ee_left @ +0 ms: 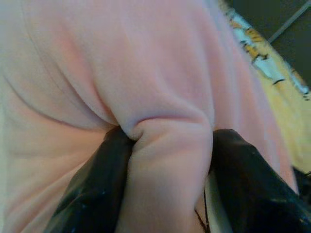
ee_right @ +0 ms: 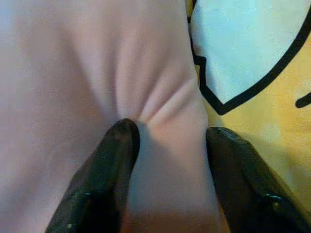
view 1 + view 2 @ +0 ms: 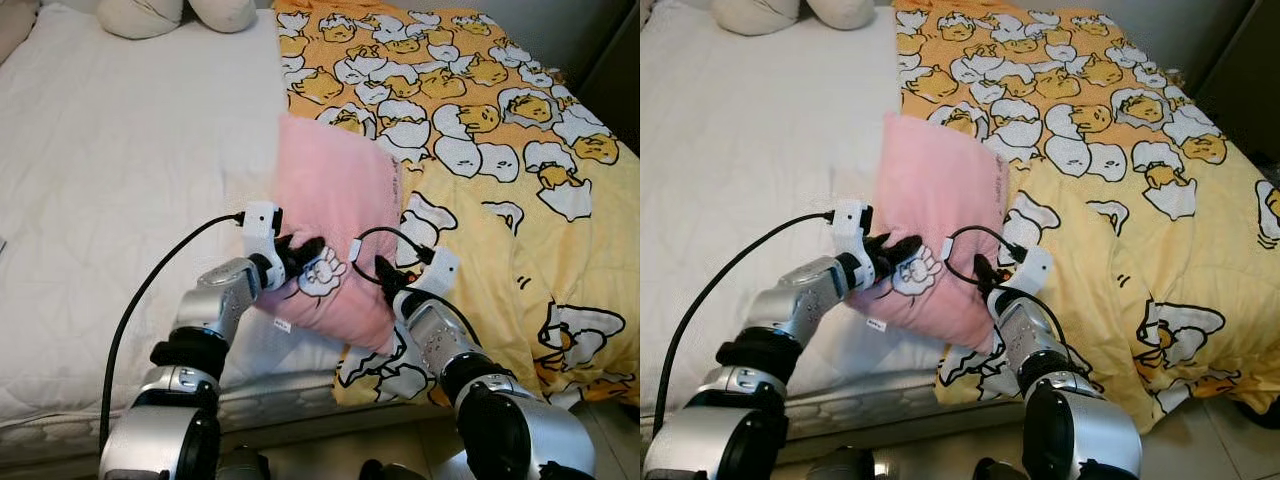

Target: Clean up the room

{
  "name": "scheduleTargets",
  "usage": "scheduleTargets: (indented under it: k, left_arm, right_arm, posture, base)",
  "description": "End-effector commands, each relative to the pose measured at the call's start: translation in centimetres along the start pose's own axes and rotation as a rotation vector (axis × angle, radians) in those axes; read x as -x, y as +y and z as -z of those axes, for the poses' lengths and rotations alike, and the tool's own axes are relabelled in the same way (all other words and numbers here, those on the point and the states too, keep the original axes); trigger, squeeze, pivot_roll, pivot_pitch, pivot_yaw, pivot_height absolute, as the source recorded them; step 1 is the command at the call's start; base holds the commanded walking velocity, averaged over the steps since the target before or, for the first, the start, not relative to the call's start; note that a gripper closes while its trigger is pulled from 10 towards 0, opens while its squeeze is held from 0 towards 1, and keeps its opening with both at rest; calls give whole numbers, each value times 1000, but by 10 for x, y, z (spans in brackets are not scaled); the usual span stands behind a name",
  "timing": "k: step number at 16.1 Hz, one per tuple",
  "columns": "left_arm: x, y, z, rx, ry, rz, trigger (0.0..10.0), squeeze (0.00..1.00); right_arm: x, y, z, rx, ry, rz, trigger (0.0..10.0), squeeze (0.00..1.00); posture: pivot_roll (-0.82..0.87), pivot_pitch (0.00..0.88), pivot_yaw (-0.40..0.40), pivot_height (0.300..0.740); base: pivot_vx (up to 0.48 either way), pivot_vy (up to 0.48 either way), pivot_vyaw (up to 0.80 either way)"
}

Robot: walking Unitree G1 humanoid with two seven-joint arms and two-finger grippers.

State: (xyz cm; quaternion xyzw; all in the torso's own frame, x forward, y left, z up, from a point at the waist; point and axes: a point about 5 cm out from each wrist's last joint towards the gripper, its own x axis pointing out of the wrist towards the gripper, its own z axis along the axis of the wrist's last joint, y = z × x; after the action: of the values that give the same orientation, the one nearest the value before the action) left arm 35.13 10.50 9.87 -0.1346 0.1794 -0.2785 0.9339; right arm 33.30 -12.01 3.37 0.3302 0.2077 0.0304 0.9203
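Both arms reach forward and the left gripper (image 3: 300,255) and right gripper (image 3: 385,280) each pinch the pink pillow (image 3: 335,225) (one per side) above the bed (image 3: 120,200).

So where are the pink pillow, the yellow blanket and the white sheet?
pink pillow (image 3: 330,200), left eye view, upper face.
yellow blanket (image 3: 560,260), left eye view, plain yellow stretch.
white sheet (image 3: 120,160), left eye view, bare middle.

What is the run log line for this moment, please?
left gripper: pinching pillow | right gripper: pinching pillow | pillow: held over bed
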Motion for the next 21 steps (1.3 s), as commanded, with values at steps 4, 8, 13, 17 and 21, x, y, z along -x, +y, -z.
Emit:
scheduleTargets:
  k: [4, 8, 13, 17, 21]
  left_arm:
    - [-7, -13, -17, -88, -123, 52, 0, 0]
    - [-15, -25, -40, -136, -232, 70, 0, 0]
    - [-5, -25, -62, -261, -336, 74, 0, 0]
    - [-9, -20, -53, -335, -255, 54, 0, 0]
    - [-10, -19, -46, -361, -223, 51, 0, 0]
  right_arm:
    - [1, -6, -20, 66, -76, -17, 0, 0]
    - [0, -3, -49, 138, -178, -58, 0, 0]
    - [4, 11, -64, 154, -311, -159, 0, 0]
    - [5, 0, -49, 324, -247, -48, 4902, 0]
    - [8, -9, -51, 329, -247, 9, 10000, 0]
  posture:
    - [139, 0, -63, 740]
    - [110, 0, -53, 740]
    - [40, 0, -42, 740]
    - [53, 0, -27, 740]
    - [79, 0, -30, 740]
  base:
    - [0, 0, 0]
    - [0, 0, 0]
    - [0, 0, 0]
    - [0, 0, 0]
    - [0, 0, 0]
